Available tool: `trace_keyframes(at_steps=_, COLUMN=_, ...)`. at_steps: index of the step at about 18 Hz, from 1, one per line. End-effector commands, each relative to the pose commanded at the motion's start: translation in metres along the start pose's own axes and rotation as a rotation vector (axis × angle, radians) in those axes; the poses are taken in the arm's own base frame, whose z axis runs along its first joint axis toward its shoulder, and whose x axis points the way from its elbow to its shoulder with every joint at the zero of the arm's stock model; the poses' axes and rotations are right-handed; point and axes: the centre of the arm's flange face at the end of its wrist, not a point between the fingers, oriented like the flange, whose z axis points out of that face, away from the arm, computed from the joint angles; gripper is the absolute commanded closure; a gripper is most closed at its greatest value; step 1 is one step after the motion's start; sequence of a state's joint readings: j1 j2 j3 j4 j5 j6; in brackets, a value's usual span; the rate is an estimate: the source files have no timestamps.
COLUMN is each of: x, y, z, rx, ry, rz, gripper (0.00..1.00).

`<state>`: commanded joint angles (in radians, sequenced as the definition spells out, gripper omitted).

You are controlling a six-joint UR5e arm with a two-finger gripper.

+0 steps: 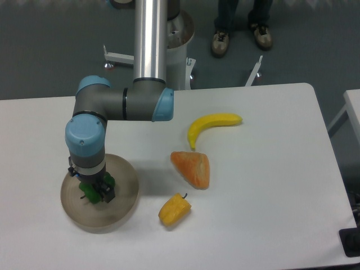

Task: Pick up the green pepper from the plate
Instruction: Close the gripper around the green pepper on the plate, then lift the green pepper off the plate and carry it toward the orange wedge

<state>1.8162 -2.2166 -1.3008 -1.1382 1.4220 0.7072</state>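
The round beige-grey plate (125, 199) sits on the white table at the front left. The green pepper (109, 182) lies on it, mostly hidden by my gripper; only bits of dark green show around the fingers. My gripper (97, 193) reaches straight down onto the plate with its black fingers (107, 191) on either side of the pepper. I cannot tell whether the fingers press on the pepper or stand slightly apart from it.
A yellow-orange pepper (174, 210) lies just right of the plate. An orange wedge-shaped piece (192, 167) and a yellow banana (212, 125) lie farther right. A person's feet (241, 37) stand beyond the table's far edge.
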Motion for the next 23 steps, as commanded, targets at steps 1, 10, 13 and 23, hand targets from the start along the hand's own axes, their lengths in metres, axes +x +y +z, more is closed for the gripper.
trace_keyframes(at_steps=1, x=0.000, y=0.000, z=0.001, rx=-0.002, ry=0.000, rz=0.000, gripper=0.00)
trace_keyframes(at_steps=10, x=0.003, y=0.001, z=0.007, rx=-0.017, ry=0.005, rz=0.008, gripper=0.55)
trace_keyframes(at_steps=13, x=0.007, y=0.001, z=-0.018, rx=0.005, ry=-0.014, rz=0.022, gripper=0.78)
trace_keyframes(at_steps=23, x=-0.058, y=0.077, z=-0.123, rx=-0.067, ry=-0.115, rz=0.021, gripper=0.83)
